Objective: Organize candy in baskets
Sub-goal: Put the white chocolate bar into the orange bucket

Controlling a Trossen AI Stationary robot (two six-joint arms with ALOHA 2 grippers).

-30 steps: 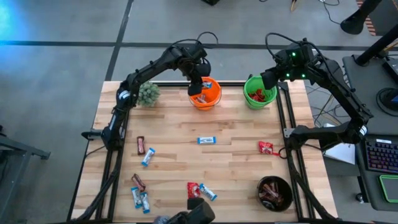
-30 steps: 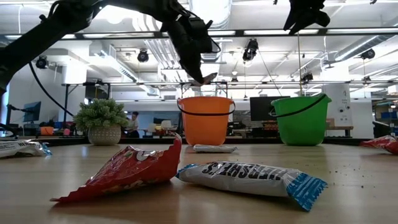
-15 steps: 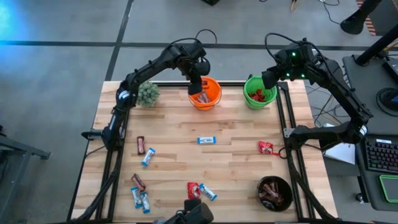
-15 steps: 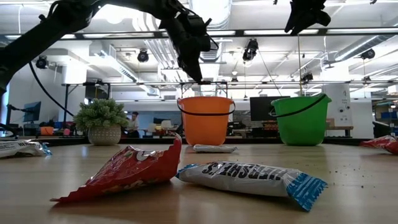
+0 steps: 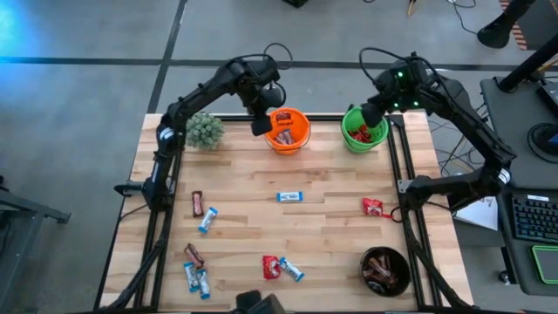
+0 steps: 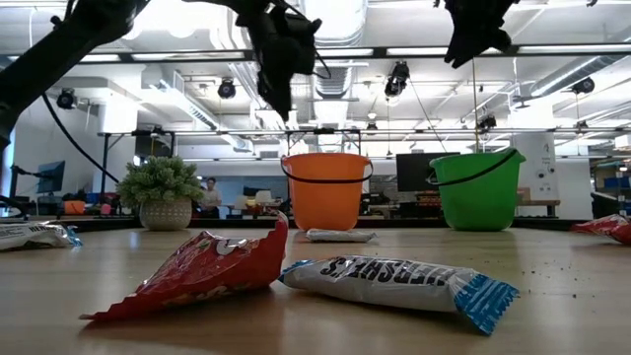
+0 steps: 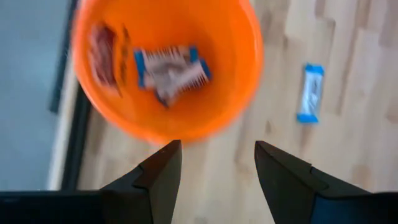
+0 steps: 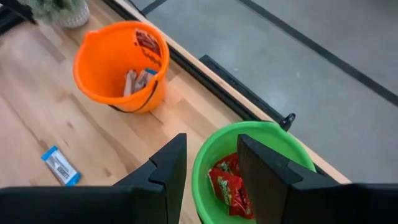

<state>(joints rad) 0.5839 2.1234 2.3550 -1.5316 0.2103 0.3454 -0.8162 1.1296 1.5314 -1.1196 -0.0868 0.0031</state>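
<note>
Left claw point(image 7: 214, 165) stands with its fingers parted and nothing between them, held in the air just outside the orange pail's point(image 5: 289, 131) rim on the side toward the potted plant point(image 5: 206, 131); the left arm rises from the table's point(image 5: 331, 222) left edge and arches over the plant to reach it, the claw pointing down; inside the orange pail lie a blue-and-white bar point(image 7: 169, 70) and a brown-wrapped one point(image 7: 101, 48)

Right claw point(image 8: 211, 163) is likewise parted and holds nothing; it hangs over the green pail point(image 5: 364, 131), which has red packets point(image 8: 229, 182) in its bottom; the right arm climbs from the table's right edge and bends back toward the far corner

On the table itself: a blue-and-white bar point(image 5: 289, 197) lies alone in the middle, well apart from both pails; a red packet point(image 5: 373, 208) sits near the right edge; a brown bar point(image 5: 197, 203) and a blue one point(image 5: 207, 220) lie toward the left; a cluster of mixed candies point(image 5: 196, 270) lies at the near left corner; a red packet point(image 6: 202, 271) and a blue bar point(image 6: 399, 281) lie touching at the near centre; the black bowl point(image 5: 385, 271) at the near right corner holds brown bars
</note>
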